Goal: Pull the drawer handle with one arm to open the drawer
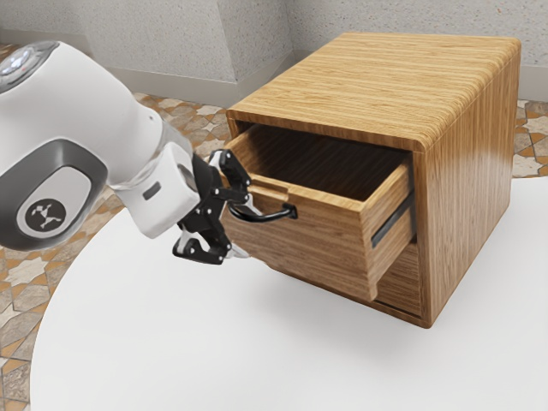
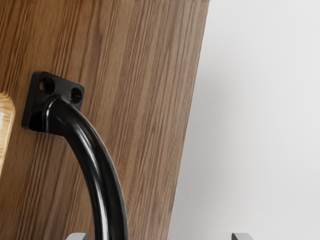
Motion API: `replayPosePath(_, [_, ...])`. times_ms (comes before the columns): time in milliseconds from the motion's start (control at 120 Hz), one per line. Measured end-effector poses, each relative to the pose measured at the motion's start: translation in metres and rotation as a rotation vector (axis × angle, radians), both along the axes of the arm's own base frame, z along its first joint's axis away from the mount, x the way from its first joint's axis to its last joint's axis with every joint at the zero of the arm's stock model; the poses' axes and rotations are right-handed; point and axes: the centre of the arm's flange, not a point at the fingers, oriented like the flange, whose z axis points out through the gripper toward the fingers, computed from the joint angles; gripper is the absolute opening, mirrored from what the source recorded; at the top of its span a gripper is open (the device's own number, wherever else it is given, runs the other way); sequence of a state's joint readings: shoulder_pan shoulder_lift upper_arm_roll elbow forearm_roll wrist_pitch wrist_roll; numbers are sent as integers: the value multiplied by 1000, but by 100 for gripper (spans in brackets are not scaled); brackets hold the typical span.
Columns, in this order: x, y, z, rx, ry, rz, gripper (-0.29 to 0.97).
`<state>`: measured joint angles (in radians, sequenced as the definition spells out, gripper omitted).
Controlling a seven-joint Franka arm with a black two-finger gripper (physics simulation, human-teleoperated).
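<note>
The pincer [image 1: 238, 214] is straddling the black handle [image 1: 274, 217] with fingers spread (not clamped), seemingly hooking it to draw the partly open drawer [image 1: 317, 244] from its cabinet [image 1: 385, 86] on the counter [image 1: 257, 351].

Handle [image 2: 102, 170], one end off-frame.

A: What carries everything here?
B: A white table [image 1: 257, 360], round-edged, filling the lower half of the frame and running off the right side.
A: And what sits on it?
B: One wooden cabinet [image 1: 462, 171], upper right of centre, its base flat on the tabletop — a thin shadow under its bottom edge.
A: Beneath the table?
B: A patterned tile floor [image 1: 26, 282], showing along the left edge and at the far right behind the cabinet.
</note>
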<state>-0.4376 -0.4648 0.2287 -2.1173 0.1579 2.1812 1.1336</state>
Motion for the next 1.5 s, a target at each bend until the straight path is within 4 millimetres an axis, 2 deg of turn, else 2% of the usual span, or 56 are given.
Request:
replayPosePath(867, [-59, -3, 0, -4, 7, 9, 33])
replayPosePath(1442, [-75, -12, -2, 4, 22, 6, 33])
replayPosePath(1500, [-75, -12, -2, 4, 25, 8, 40])
